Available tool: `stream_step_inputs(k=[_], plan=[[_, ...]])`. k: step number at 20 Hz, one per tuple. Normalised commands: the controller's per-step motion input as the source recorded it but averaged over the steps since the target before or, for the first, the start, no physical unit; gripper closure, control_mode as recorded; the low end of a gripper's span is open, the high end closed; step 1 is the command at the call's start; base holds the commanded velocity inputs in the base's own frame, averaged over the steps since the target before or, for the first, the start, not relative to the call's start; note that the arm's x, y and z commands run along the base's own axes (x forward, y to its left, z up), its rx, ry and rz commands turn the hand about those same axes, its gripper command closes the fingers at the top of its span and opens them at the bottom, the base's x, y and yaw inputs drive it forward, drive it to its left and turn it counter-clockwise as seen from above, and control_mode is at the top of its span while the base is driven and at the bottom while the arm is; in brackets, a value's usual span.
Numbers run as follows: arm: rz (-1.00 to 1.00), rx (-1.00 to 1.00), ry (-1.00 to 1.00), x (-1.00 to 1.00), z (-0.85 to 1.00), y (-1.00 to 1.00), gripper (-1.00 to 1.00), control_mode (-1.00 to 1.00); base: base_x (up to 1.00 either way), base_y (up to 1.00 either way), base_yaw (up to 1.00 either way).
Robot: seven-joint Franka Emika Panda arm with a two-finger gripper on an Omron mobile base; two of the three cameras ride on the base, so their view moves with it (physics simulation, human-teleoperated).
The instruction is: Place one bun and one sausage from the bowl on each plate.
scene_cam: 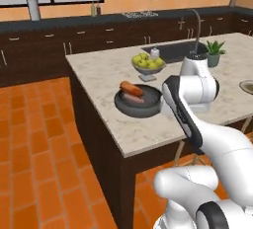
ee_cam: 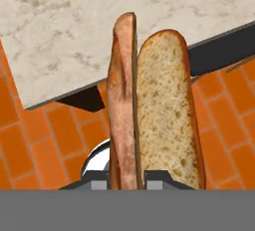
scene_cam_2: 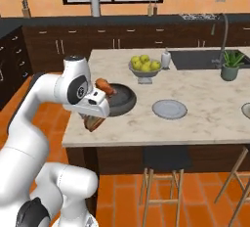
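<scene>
The claw (ee_cam: 127, 182) is clamped on a bun (ee_cam: 154, 110), split open with its crumb showing, held over the counter (ee_cam: 60, 41) edge and the orange floor; another bun (scene_cam: 131, 88) and a sausage (scene_cam: 133, 98) lie in the dark bowl (scene_cam: 148, 108); one plate (scene_cam_2: 169, 109) sits bare beside it; no readable writing anywhere.

from behind the arm's left you look forward and down at the island counter (scene_cam: 99, 70), the dark bowl (scene_cam: 139, 104) mid-frame. the right base view shares that counter and bowl. your hand view sits close over the bun (ee_cam: 167, 110).
</scene>
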Motion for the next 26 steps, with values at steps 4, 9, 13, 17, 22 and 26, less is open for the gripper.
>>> stream_step_inputs(k=[4,9,13,17,22,26], plan=[[0.00,0.00,0.00,0.00,0.00,0.00,1.00,1.00,0.05,-0.92,0.28],[0.00,0.00,0.00,0.00,0.00,0.00,1.00,1.00,0.18,-0.75,0.14],[0.00,0.00,0.00,0.00,0.00,0.00,1.00,1.00,0.31,-0.61,0.18],[0.00,0.00,0.00,0.00,0.00,0.00,1.00,1.00,0.41,-0.23,0.20],[0.00,0.00,0.00,0.00,0.00,0.00,1.00,1.00,0.20,0.01,0.24],[0.00,0.00,0.00,0.00,0.00,0.00,1.00,1.00,0.31,0.00,0.18]])
